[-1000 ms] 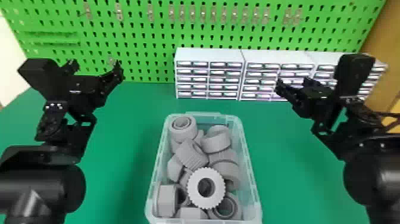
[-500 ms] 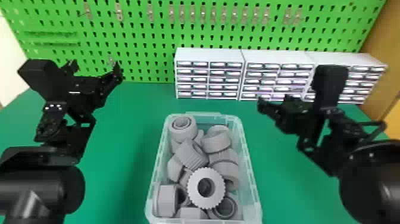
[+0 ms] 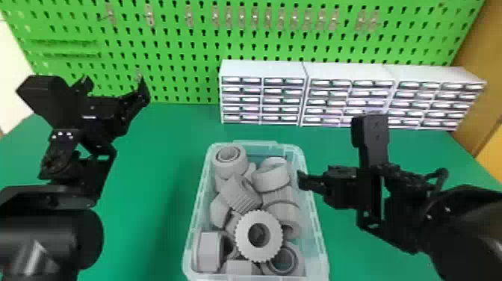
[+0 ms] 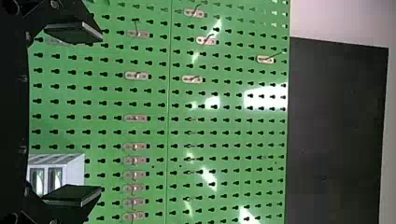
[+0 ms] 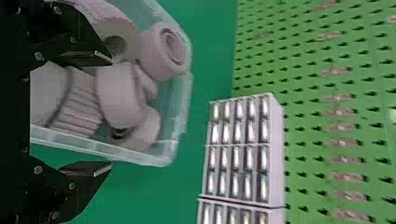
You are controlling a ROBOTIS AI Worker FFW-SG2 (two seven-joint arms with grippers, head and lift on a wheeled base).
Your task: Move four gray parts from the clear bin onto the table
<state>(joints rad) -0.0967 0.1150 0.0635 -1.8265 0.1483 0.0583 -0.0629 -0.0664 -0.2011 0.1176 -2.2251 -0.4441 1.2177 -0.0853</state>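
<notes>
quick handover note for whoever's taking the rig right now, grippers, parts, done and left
Left gripper: open, empty, raised on the left before the green pegboard.
Right gripper: open, empty, at the right-hand side of the clear bin.
Parts: the gray parts in view lie heaped in the bin, a toothed gray ring on top toward the near end.
Done: no transfer to be seen.
Left: grip and lift a first part, then bring four in all onto the green table.
</notes>
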